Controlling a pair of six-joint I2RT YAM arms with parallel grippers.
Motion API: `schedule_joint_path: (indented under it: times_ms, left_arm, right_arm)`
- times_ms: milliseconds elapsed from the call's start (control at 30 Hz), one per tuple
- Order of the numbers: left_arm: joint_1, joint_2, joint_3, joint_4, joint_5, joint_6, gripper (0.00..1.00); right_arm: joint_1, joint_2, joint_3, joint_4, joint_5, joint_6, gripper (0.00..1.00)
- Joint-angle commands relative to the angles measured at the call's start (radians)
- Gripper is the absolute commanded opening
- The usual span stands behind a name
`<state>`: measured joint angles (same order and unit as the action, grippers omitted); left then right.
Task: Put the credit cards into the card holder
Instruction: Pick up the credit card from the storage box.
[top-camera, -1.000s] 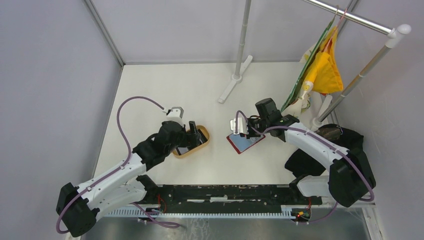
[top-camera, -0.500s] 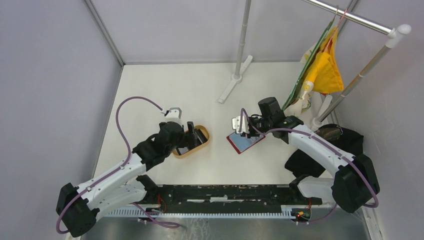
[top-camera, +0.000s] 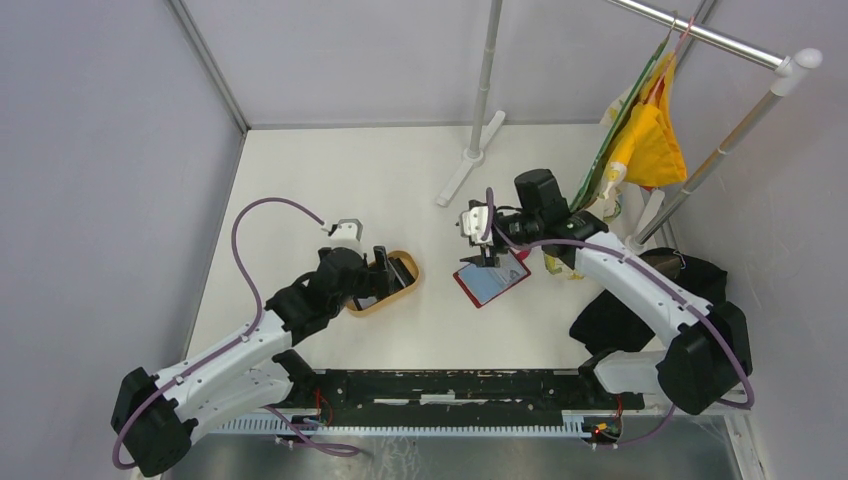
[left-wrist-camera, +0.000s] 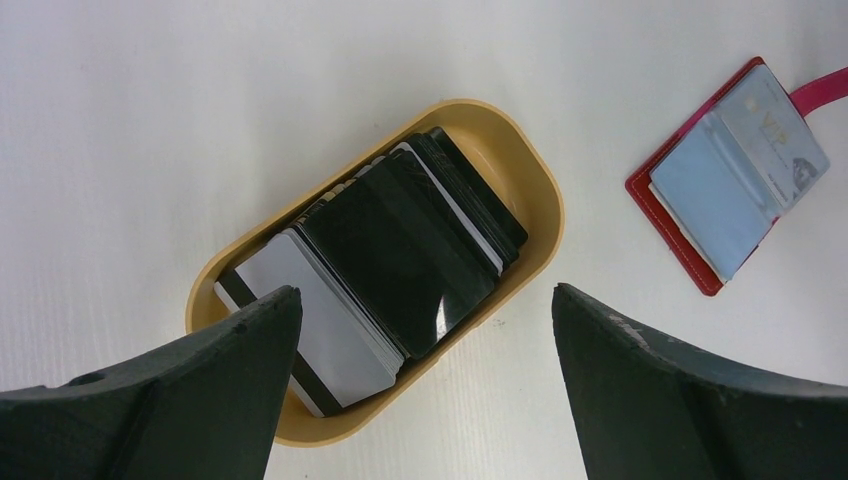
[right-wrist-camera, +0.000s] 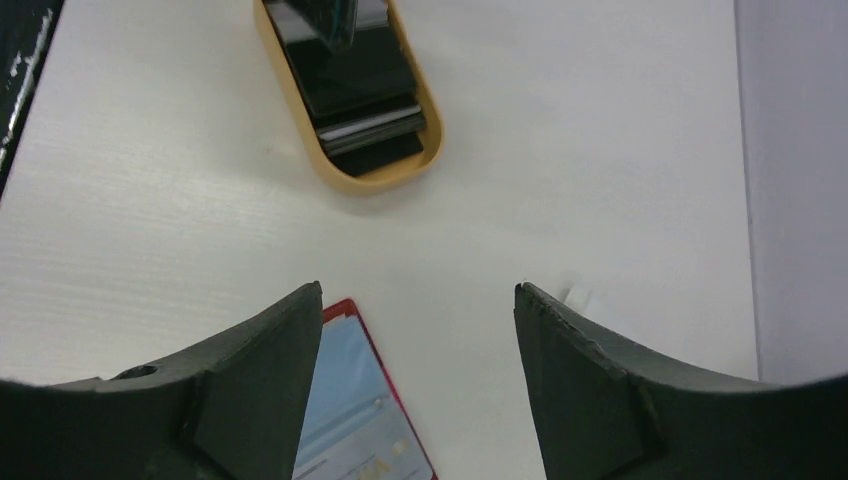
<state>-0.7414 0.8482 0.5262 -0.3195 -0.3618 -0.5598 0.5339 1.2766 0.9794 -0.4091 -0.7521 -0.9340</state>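
Observation:
A stack of black and pale credit cards (left-wrist-camera: 390, 260) fills an oval tan tray (left-wrist-camera: 530, 190), left of centre on the table (top-camera: 385, 283). My left gripper (left-wrist-camera: 425, 290) hovers over the tray's near end, open wide, nothing between its fingers. The red card holder (top-camera: 492, 282) lies open flat to the right, its grey-blue pockets up. A pale card (left-wrist-camera: 770, 120) sits in one pocket. My right gripper (right-wrist-camera: 418, 287) hangs open above the far edge of the card holder (right-wrist-camera: 355, 420), empty. The tray (right-wrist-camera: 350, 170) lies ahead of it.
A rack's white foot (top-camera: 470, 160) and pole stand at the back centre. Yellow and green cloths (top-camera: 650, 145) hang at the right, with a black cloth (top-camera: 640, 310) on the table below them. A black rail (top-camera: 450, 385) runs along the near edge.
My right gripper has opened and lifted off the card holder, moving slightly toward the back. The left gripper has stayed open over the tray, barely shifting.

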Motion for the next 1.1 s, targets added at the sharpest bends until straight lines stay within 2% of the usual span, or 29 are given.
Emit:
schedule_joint_path:
  times_ms: [0, 167, 267, 433, 633, 733, 867, 1067]
  left_arm:
    - [0.0, 0.003, 0.018, 0.054, -0.031, -0.028, 1.0]
    - [0.0, 0.001, 0.022, 0.014, -0.093, -0.066, 0.97]
    - [0.001, -0.038, 0.012, -0.028, -0.176, -0.119, 0.9]
    - [0.0, -0.147, -0.031, -0.081, -0.298, -0.195, 0.87]
    - [0.01, -0.18, -0.066, -0.095, -0.354, -0.229, 0.85]
    - [0.021, -0.166, -0.077, -0.105, -0.366, -0.243, 0.83]
    - [0.032, -0.154, -0.101, -0.098, -0.369, -0.256, 0.81]
    - [0.04, -0.136, -0.115, -0.078, -0.361, -0.259, 0.77]
  right_arm:
    - [0.017, 0.08, 0.109, 0.05, -0.218, 0.098, 0.77]
    - [0.09, 0.193, 0.151, 0.241, -0.192, 0.416, 0.75]
    - [0.108, 0.282, 0.177, 0.335, -0.182, 0.655, 0.71]
    - [0.138, 0.343, 0.088, 0.57, -0.092, 0.993, 0.65]
    - [0.204, 0.446, 0.147, 0.572, 0.038, 1.212, 0.67]
    - [0.236, 0.484, 0.168, 0.56, 0.129, 1.271, 0.67]
    - [0.277, 0.513, 0.196, 0.494, 0.325, 1.311, 0.67]
    - [0.329, 0.582, 0.293, 0.389, 0.465, 1.314, 0.72]
